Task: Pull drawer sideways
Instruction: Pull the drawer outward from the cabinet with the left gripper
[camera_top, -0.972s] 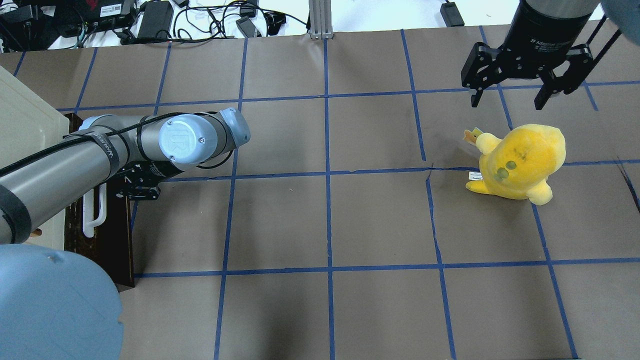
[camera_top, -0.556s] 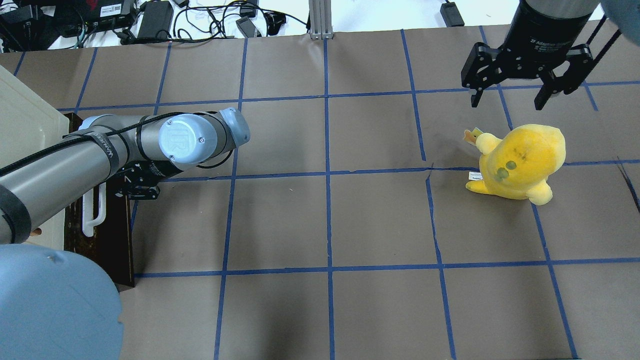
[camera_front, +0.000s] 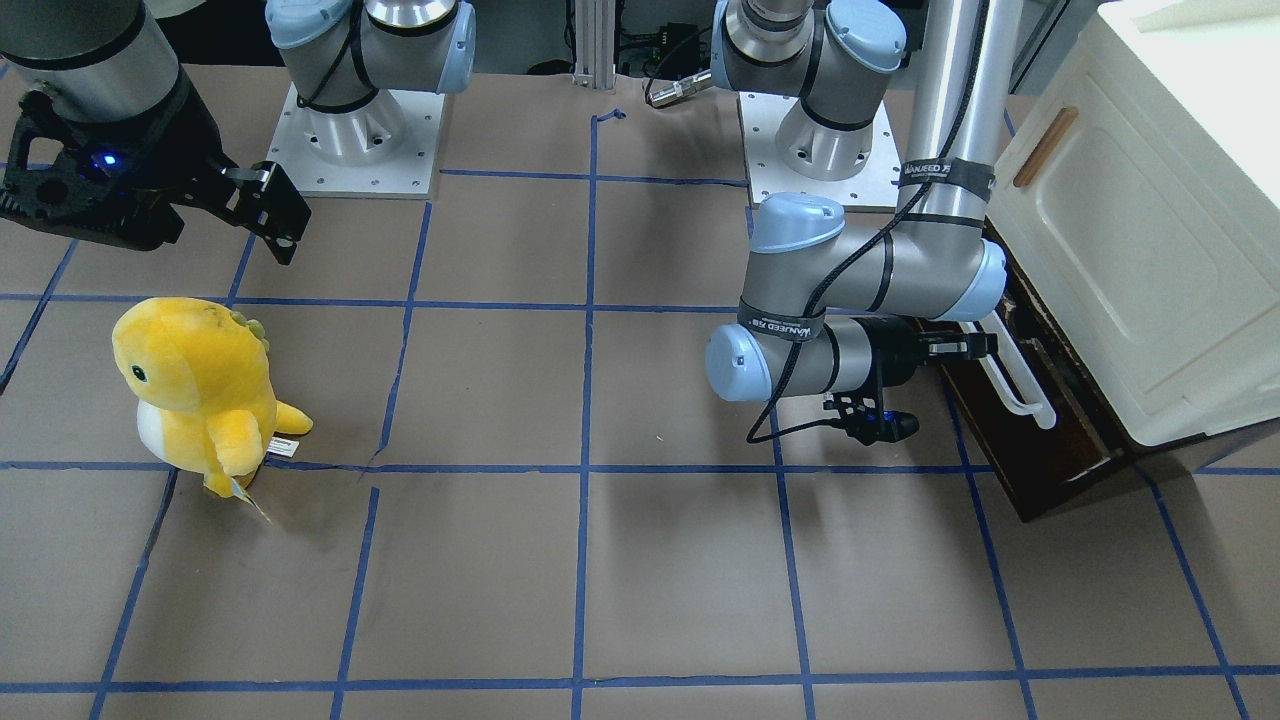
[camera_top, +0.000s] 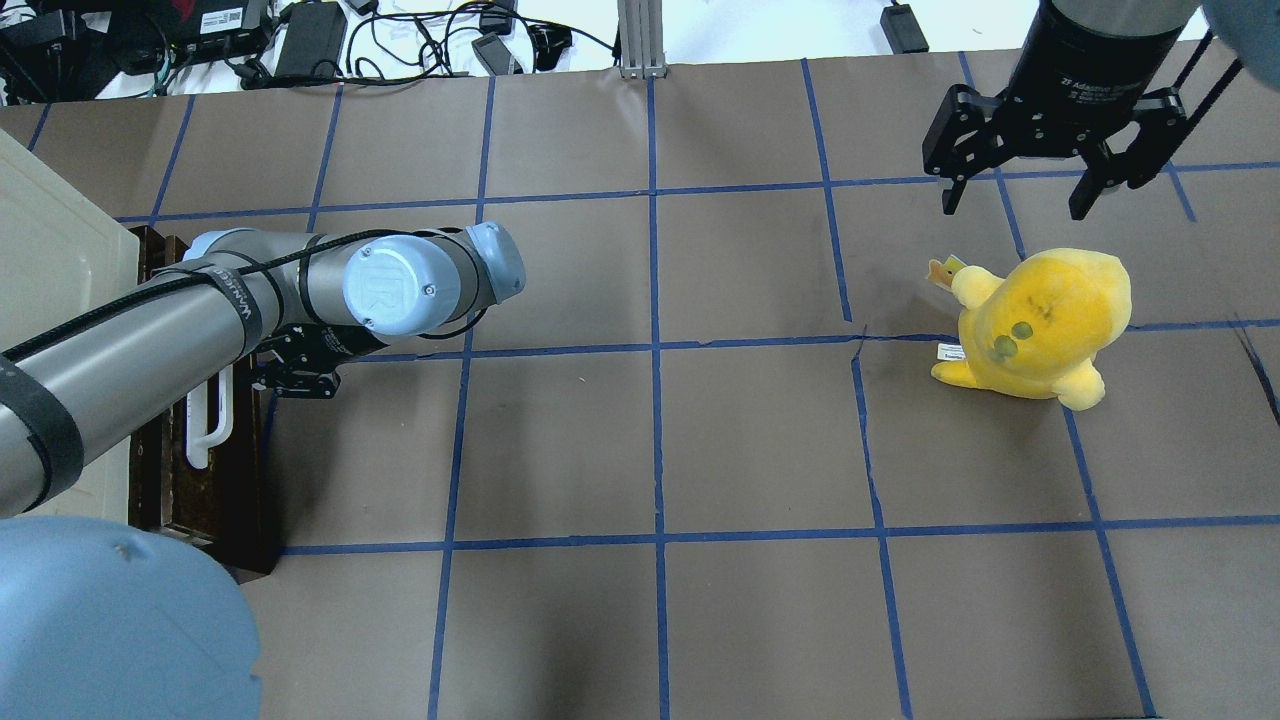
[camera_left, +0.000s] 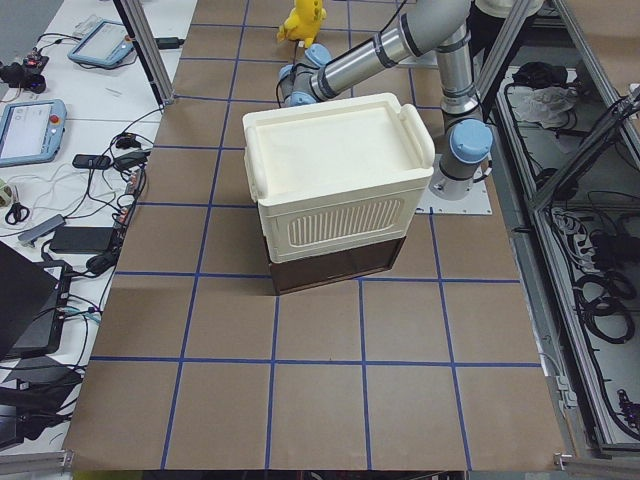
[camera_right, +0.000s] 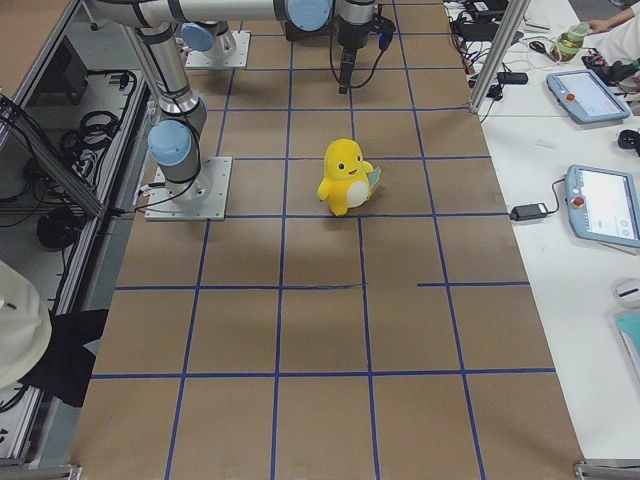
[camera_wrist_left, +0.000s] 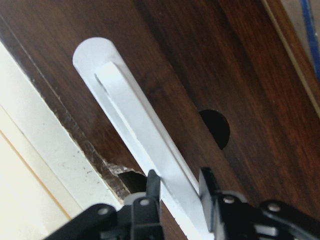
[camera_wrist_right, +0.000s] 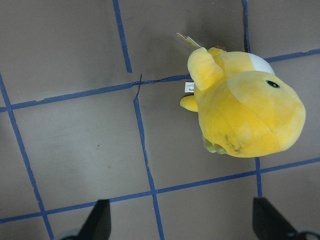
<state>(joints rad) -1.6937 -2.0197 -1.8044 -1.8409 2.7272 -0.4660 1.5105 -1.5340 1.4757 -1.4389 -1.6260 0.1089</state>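
The drawer (camera_front: 1045, 455) has a dark brown front and a long white bar handle (camera_front: 1018, 378). It sits at the bottom of a cream cabinet (camera_front: 1130, 230) and stands partly out of it. It also shows at the left in the overhead view (camera_top: 215, 480). My left gripper (camera_front: 988, 344) is shut on the white handle (camera_wrist_left: 132, 112); in the left wrist view both fingers (camera_wrist_left: 152, 186) pinch the bar. My right gripper (camera_top: 1015, 200) hangs open and empty above the table, far from the drawer.
A yellow plush toy (camera_top: 1040, 325) stands on the brown paper below the right gripper and also shows in the right wrist view (camera_wrist_right: 245, 112). Cables and power bricks (camera_top: 300, 40) lie beyond the table's far edge.
My left arm has moved rightward in the overhead view, and the drawer front with its handle has slid out from the cabinet with it. The right arm has not moved.
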